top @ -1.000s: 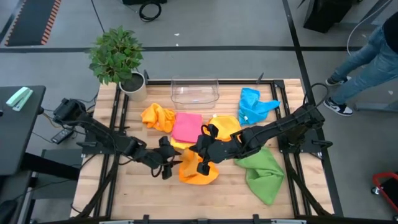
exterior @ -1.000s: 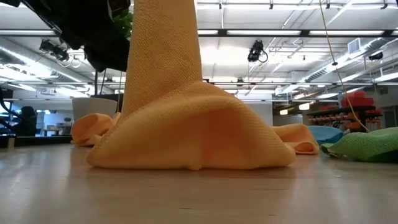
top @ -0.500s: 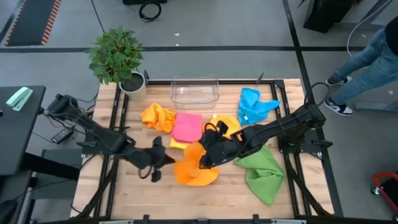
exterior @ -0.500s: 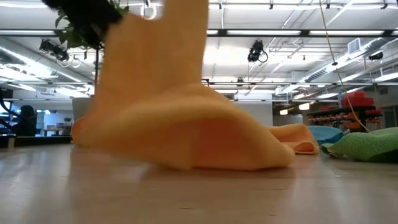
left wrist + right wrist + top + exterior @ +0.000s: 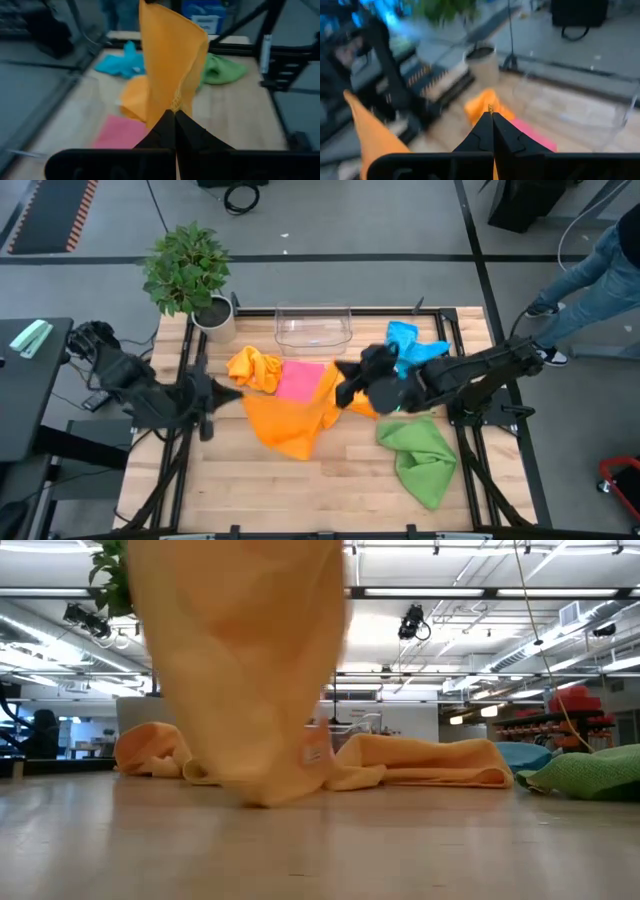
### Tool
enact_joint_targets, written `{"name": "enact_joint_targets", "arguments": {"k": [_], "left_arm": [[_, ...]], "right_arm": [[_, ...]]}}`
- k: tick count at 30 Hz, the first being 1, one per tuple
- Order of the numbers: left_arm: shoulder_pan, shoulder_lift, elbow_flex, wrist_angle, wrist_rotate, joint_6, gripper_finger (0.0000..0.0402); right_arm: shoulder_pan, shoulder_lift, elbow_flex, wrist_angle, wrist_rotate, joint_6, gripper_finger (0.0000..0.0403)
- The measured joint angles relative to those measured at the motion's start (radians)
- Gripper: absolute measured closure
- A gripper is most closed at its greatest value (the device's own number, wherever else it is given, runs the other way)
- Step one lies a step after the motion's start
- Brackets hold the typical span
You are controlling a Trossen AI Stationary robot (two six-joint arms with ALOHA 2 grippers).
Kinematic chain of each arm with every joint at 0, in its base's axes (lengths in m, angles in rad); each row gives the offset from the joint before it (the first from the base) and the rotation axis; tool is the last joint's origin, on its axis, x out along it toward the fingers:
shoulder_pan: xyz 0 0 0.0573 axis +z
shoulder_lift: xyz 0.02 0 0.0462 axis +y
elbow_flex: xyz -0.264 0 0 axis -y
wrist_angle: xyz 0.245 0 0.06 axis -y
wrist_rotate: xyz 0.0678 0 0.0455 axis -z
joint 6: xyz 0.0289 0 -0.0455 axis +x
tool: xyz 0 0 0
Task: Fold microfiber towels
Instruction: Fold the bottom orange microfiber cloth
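We are pinching one corner of the soft orange microfiber towel (image 5: 290, 420) with our left gripper (image 5: 232, 393), fingers fully closed on it, left of centre in the high view. Our right gripper (image 5: 340, 392), equally clamped, is holding the opposite corner at centre frame. The cloth is hanging stretched between them above the slatted wooden table (image 5: 340, 480). A second earlier it was lying heaped lower on the table with the grippers close together; now we are holding them wide apart and higher. The pink square cloth (image 5: 298, 380) is lying just behind, the crumpled green cloth (image 5: 420, 455) at lower right.
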Motion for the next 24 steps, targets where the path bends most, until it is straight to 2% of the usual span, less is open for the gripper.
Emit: {"name": "enact_joint_targets", "arguments": {"k": [4, 8, 11, 13, 18, 20, 24], "left_arm": [[0.036, 0.000, 0.093, -0.032, -0.013, 0.083, 0.0400], [0.034, 0.000, 0.156, -0.029, -0.001, 0.121, 0.0400], [0.002, 0.000, 0.162, -0.033, 0.060, 0.079, 0.0400], [-0.038, 0.008, 0.144, -0.035, 0.144, 0.008, 0.0400], [-0.217, 0.072, -0.001, 0.002, 0.312, -0.236, 0.0400], [-0.297, 0.108, -0.096, 0.092, 0.335, -0.346, 0.0400], [-0.437, 0.190, -0.290, 0.381, 0.341, -0.542, 0.0400]], "right_arm": [[-0.015, -0.044, 0.000, 0.082, 0.018, -0.101, 0.0403], [0.018, -0.062, 0.000, 0.150, 0.015, -0.158, 0.0403], [0.075, -0.057, 0.001, 0.145, 0.003, -0.122, 0.0403], [0.130, -0.037, 0.001, 0.143, -0.026, -0.068, 0.0403], [0.273, 0.081, 0.001, 0.147, -0.091, 0.154, 0.0403], [0.325, 0.149, 0.001, 0.172, -0.116, 0.286, 0.0403], [0.414, 0.294, 0.000, 0.310, -0.138, 0.568, 0.0403]]}}
